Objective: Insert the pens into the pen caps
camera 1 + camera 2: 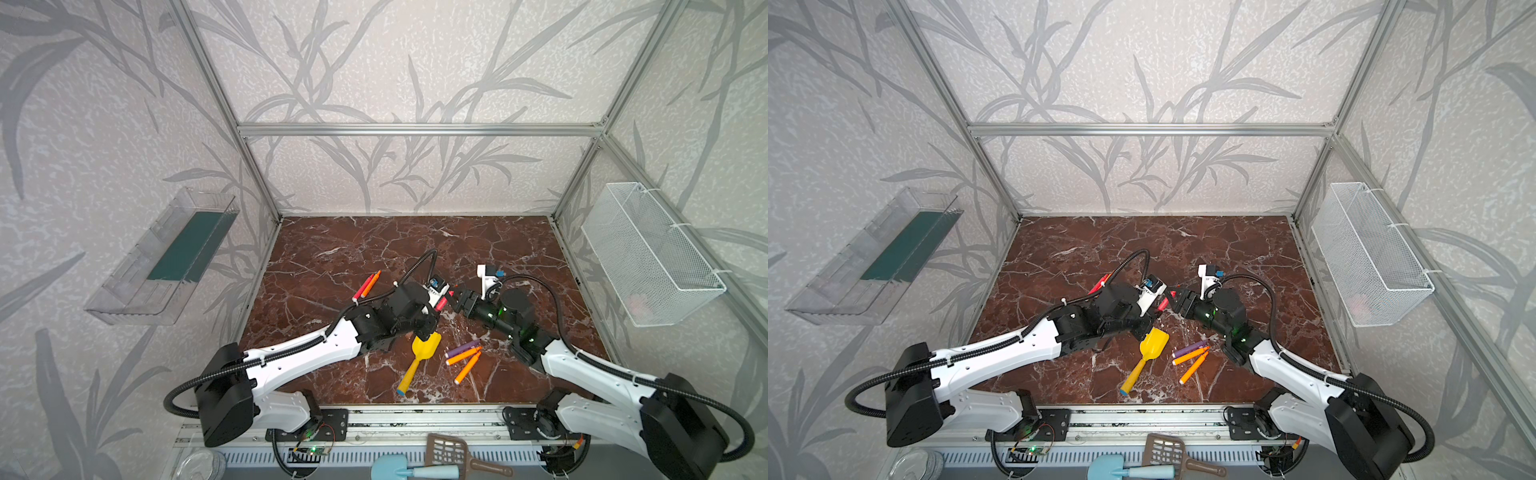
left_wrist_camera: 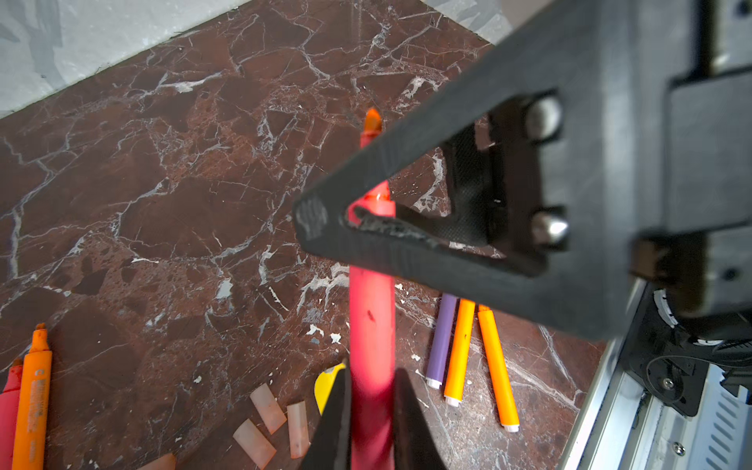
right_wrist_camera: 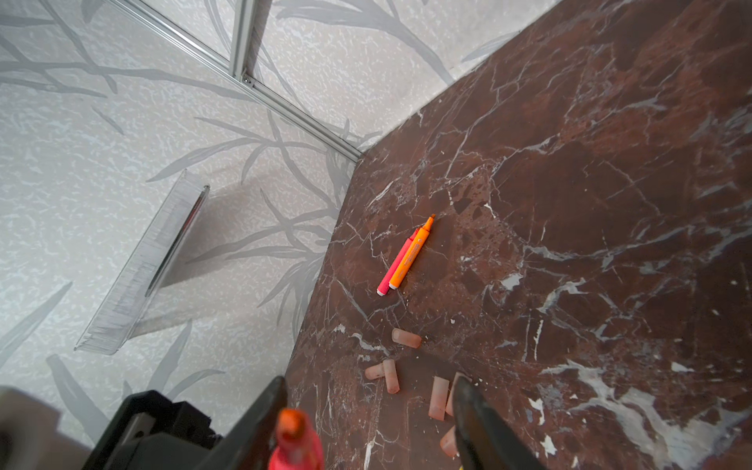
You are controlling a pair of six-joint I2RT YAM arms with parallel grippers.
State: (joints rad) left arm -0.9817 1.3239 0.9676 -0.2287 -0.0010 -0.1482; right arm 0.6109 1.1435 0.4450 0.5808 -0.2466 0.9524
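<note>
Both top views look steeply down over the whole marble table; wrist views sit close above it

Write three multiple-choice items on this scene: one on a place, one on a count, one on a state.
1. The purple pen lies:
A. alone at the far edge
B. beside two orange pens
C. in a gripper

2. Orange pens on the table:
A. one
B. three
C. five

3. The left gripper is:
A. open and empty
B. shut on a cap
C. shut on a red-pink pen

Answers:
1 B: in both top views two orange pens lie right alongside it.
2 B: those two plus one lying farther back.
3 C: the left wrist view shows its fingers clamped on the pen's barrel.
</note>
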